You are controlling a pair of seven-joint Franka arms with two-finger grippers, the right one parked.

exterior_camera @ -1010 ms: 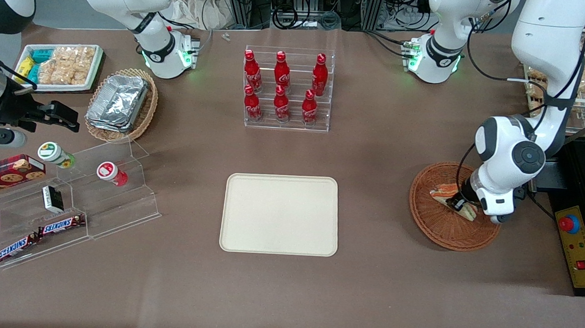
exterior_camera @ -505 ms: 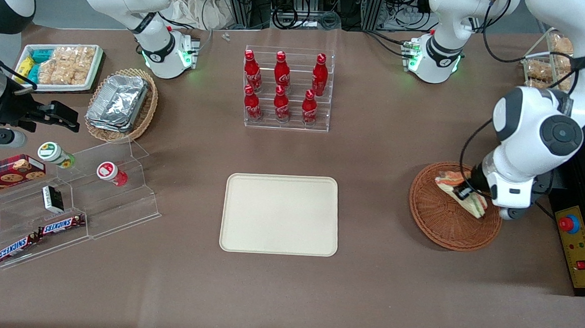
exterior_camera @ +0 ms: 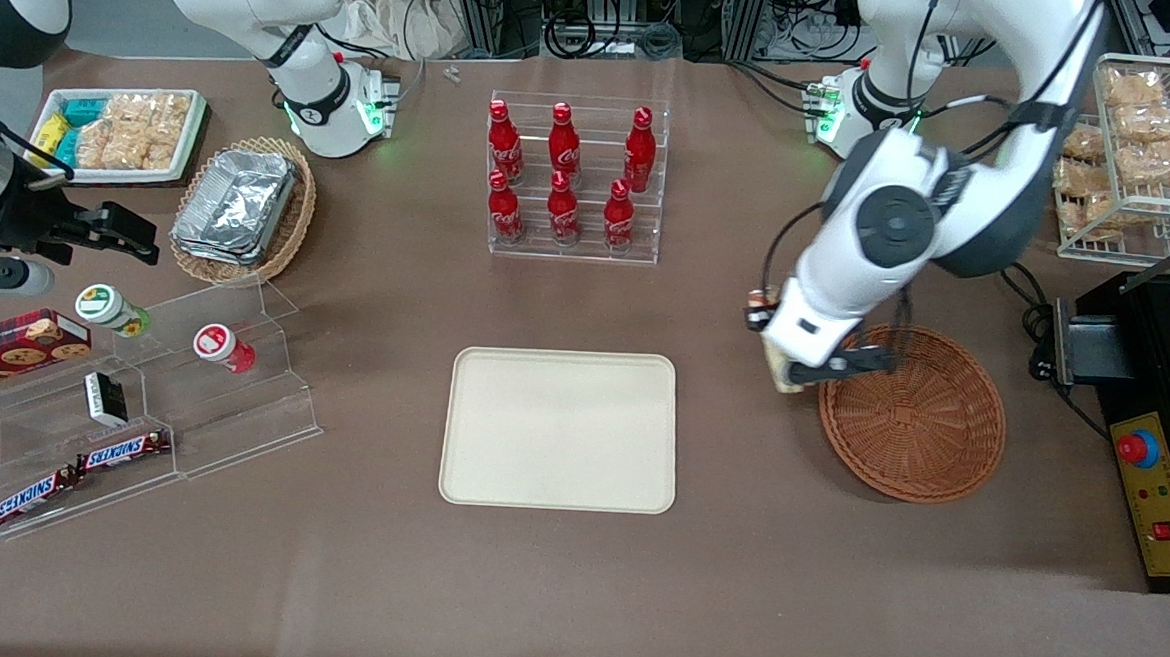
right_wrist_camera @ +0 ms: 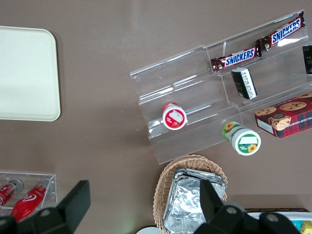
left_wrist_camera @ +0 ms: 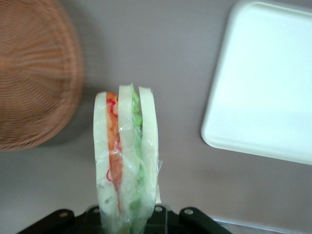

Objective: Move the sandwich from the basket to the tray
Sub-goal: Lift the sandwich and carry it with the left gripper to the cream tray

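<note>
We see the gripper (exterior_camera: 782, 357) hanging above the bare table between the tray (exterior_camera: 560, 429) and the basket (exterior_camera: 913, 414), just beside the basket's rim on the side toward the tray. Its fingers are closed on the sandwich (exterior_camera: 775, 367), which is lifted clear of the table. From the front a pale corner of the wedge shows under the wrist, and its other end, with orange filling, past the finger.

The wrist camera gives us the sandwich (left_wrist_camera: 126, 161) edge-on and upright, its base clamped in the gripper (left_wrist_camera: 127, 215): three slices of pale bread with an orange-red layer and a green layer between them, all under clear wrap. Below it lies brown tabletop, with the basket (left_wrist_camera: 34, 78) to one side and a rounded corner of the tray (left_wrist_camera: 263, 83) to the other; the sandwich is over neither of them.

We find nothing lying in the reddish-brown basket or on the cream tray. The tray sits nearer the front camera than the clear rack of red bottles (exterior_camera: 575, 178), well apart from it.
</note>
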